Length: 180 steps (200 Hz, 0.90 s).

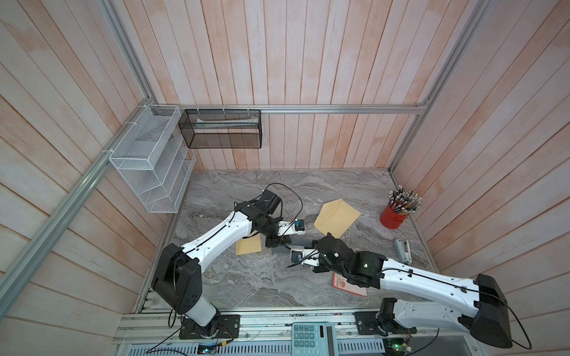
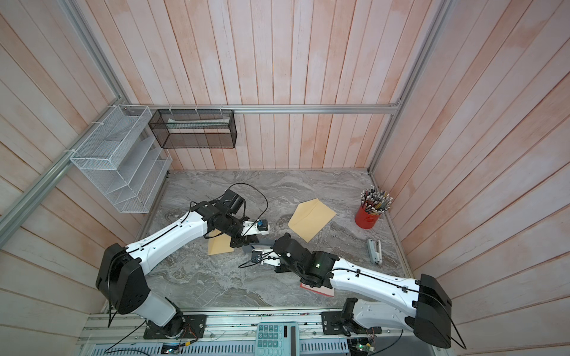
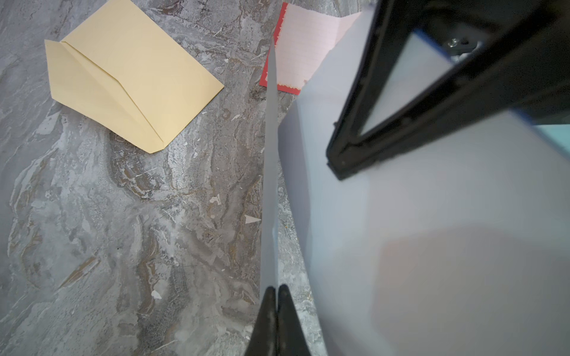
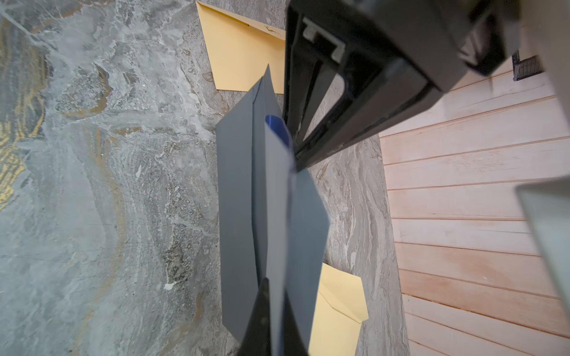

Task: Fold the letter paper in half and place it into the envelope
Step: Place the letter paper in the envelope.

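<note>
1. The grey envelope [image 4: 236, 200] is held clear of the surface [image 1: 246, 286], above its middle, where the two arms meet. It is probably lifted so that nothing presses its mouth flat.
2. The left fingers [image 3: 271, 296] are pinched fully together on a thin grey edge of that envelope, seen edge-on in the left wrist view. This grip seems meant to hold the envelope steady against a push from the other side.
3. The right fingers [image 4: 266, 296] are also closed tight, on the pale letter paper [image 4: 277, 172]. The paper runs between the envelope's grey walls, with a blue corner showing.
4. Holding the paper by its trailing end would let the right arm feed it in lengthwise. I judge that insertion is under way, but how deep the paper sits is hidden.
5. Two tan envelopes lie flat, one just right [image 1: 337, 217] of centre and one to the left [image 1: 248, 246] partly under the left arm.
6. A pink sheet [image 1: 350, 286] lies near, under the right arm.
7. The paper is thin, so it may buckle if it is pushed off-line.
</note>
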{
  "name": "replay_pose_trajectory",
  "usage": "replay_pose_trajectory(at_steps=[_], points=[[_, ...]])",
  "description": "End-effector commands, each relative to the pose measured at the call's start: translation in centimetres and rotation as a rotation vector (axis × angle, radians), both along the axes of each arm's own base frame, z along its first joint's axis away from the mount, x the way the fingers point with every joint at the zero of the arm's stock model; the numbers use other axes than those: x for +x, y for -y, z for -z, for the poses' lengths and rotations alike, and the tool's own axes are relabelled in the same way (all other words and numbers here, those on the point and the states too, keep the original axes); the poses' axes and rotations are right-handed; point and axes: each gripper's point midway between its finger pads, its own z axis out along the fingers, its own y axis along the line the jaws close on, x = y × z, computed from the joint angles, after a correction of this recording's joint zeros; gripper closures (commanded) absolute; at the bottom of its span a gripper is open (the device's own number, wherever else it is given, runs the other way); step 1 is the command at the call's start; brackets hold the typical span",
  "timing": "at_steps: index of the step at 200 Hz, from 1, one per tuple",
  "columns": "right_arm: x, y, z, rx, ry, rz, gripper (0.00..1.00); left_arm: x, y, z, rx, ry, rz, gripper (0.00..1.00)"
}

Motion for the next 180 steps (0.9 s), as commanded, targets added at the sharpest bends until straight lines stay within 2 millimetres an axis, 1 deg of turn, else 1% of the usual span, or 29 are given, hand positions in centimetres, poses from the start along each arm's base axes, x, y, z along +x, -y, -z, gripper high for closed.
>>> replay_pose_trajectory(at_steps=[1,35,82,101,128,157,180], points=[[0.6,0.3,1.0,-0.016,0.009,0.025,1.00,-0.4,0.7,-0.3,-0.016,-0.028,0.039,1.00],[1.0,0.7,1.8,-0.019,-0.007,0.052,1.00,-0.5,1.0,-0.6,-0.036,-0.032,0.051,1.00],[1.1,1.1,3.7,-0.049,-0.054,0.086,1.00,-0.4,0.9,-0.4,-0.039,-0.022,0.048,1.00],[1.1,1.1,4.1,-0.052,-0.074,0.096,1.00,-0.4,1.0,-0.2,-0.042,-0.024,0.050,1.00],[1.1,1.0,4.3,-0.043,-0.093,0.116,1.00,-0.6,1.2,-0.4,-0.057,-0.028,0.054,1.00],[1.2,0.4,3.9,0.000,-0.125,0.139,1.00,-0.7,1.3,-0.6,-0.066,-0.032,0.059,1.00],[1.5,0.4,4.4,0.004,-0.147,0.166,0.98,-0.7,1.3,-0.5,-0.068,-0.031,0.061,1.00]])
